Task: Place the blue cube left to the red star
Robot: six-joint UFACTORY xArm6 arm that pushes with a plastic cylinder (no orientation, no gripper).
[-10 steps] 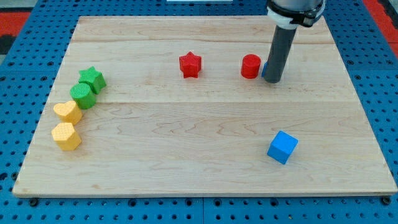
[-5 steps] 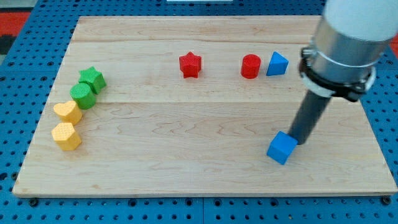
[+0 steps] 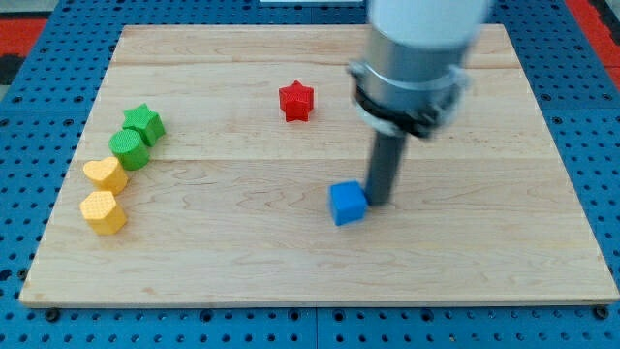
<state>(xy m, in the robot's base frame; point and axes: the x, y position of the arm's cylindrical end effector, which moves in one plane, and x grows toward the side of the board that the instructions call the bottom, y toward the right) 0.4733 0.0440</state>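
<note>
One block has shifted a good way in the last half second: the blue cube (image 3: 348, 204), which sat near the view's lower right, is now close to the board's middle, below and to the right of the red star (image 3: 296, 101). Our tip (image 3: 376, 201) has travelled with it and presses against the cube's right face, so we judge the push to the view's left is under way. There are no jaws on this rig, only the rod, so nothing is open or closed; contact is the whole grip we have.

For the task this is good progress but not the end. The cube is still well apart from the star, on the wrong side of it and lower, so it has to pass under the star and then climb to its left.

The cube looks small, solid and bright blue, with crisp edges, turned slightly so a corner points toward the view's bottom. Our arm hides the red cylinder and the blue wedge seen earlier.
</note>
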